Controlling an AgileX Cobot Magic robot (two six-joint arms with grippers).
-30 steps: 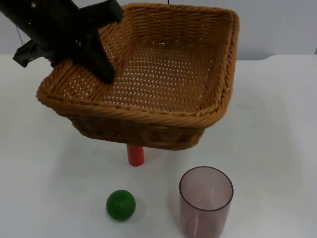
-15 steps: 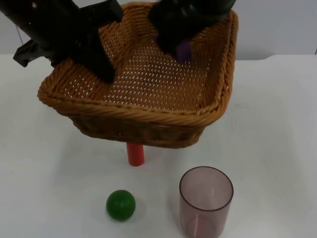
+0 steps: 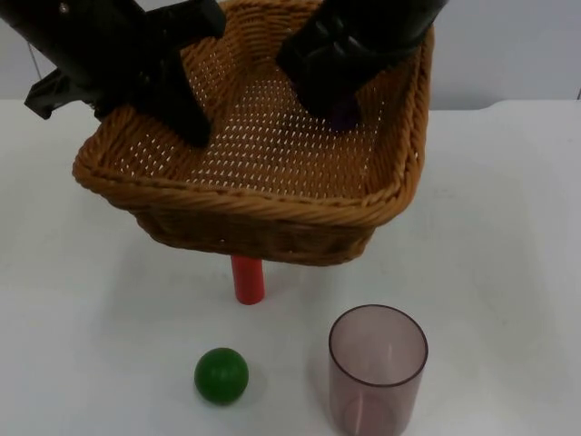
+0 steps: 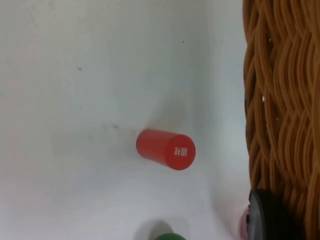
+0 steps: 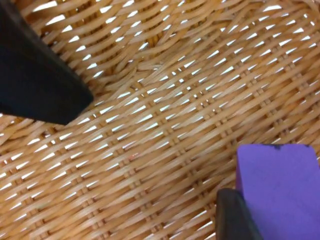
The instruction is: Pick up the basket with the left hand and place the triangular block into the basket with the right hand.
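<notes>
Honey-brown wicker on the basket [image 3: 272,195], a tight open weave across the floor with pale light showing through the gaps, and a braided rope pattern round the rim. Both pincers are plain black, the left pincer [image 3: 186,123] and the right pincer [image 3: 340,107] alike. A flat purple block [image 5: 277,192] against that weave. Solid red cylinder [image 3: 247,280] with small white characters on its end face. Glossy dark green ball [image 3: 221,375]. Smoky, see-through mauve cup [image 3: 377,371]. White table [image 3: 508,272], grey wall [image 3: 508,45].

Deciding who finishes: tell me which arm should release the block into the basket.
Right. The right gripper already holds the purple block just above the basket floor; the left gripper is clamped on the basket's rim, holding it up.
</notes>
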